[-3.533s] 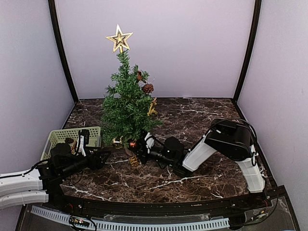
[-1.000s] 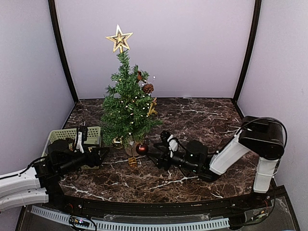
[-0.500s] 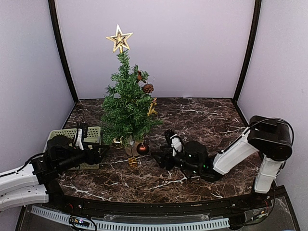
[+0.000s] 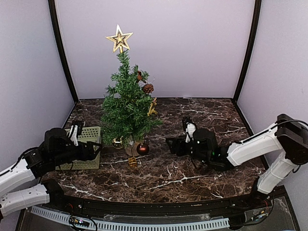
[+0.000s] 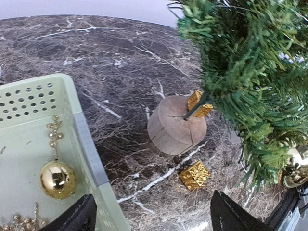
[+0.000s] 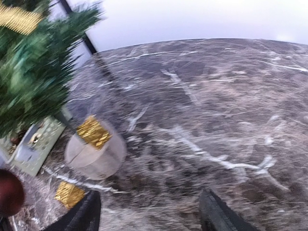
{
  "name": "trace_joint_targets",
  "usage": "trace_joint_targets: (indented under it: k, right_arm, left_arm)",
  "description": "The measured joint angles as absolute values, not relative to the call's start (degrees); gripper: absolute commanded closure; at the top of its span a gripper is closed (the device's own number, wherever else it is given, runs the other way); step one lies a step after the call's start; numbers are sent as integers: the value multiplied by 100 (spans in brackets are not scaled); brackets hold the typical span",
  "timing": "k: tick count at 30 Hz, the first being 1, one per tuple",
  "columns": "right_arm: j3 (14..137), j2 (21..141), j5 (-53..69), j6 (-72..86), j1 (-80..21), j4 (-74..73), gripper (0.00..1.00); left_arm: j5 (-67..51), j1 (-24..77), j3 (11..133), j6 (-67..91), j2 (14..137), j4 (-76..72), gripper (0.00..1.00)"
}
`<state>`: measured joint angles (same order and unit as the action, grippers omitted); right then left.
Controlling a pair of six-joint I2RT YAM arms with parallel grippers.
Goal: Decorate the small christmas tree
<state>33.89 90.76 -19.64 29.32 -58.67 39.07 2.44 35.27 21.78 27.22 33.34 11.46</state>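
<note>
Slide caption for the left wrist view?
Gold ball in the basket; tree on its wooden base, gold gift box on the table.

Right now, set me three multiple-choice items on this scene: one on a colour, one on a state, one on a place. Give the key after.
1. The star atop the small christmas tree is:
A. red
B. silver
C. gold

2. The left claw is:
A. shut on the star
B. open and empty
C. shut on a branch of the tree

3. In the top view, the pale green basket sits:
A. left of the tree
B. right of the tree
C. behind the tree

Key:
1. C, the star shines gold against the pale wall.
2. B, the left wrist view shows its fingers wide apart with only the basket's edge and tabletop between them.
3. A, the basket lies at the table's left side, beside the left arm.
</note>
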Motion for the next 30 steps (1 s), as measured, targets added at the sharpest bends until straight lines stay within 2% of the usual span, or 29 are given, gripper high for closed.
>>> trace_joint_targets:
  k: [5, 13, 21, 30]
  right_arm:
    - [3607, 8512, -1817, 2987, -5043, 2805, 20]
    - [4265, 8392, -1269, 2775, -3868, 1544, 16]
    - [4244, 8388, -967, 2405, -2244, 1398, 16]
    - [3426, 7522, -961, 1925, -701, 1920, 15]
  left_arm:
    - [-56, 2777, 2792, 2805, 3684, 1778, 13]
    - [-676, 1157, 3192, 2526, 4683, 1634, 13]
    - [-1048, -193, 3295, 2062, 5983, -113, 11]
    - [-143, -329, 3020, 1083, 6259, -2443, 4]
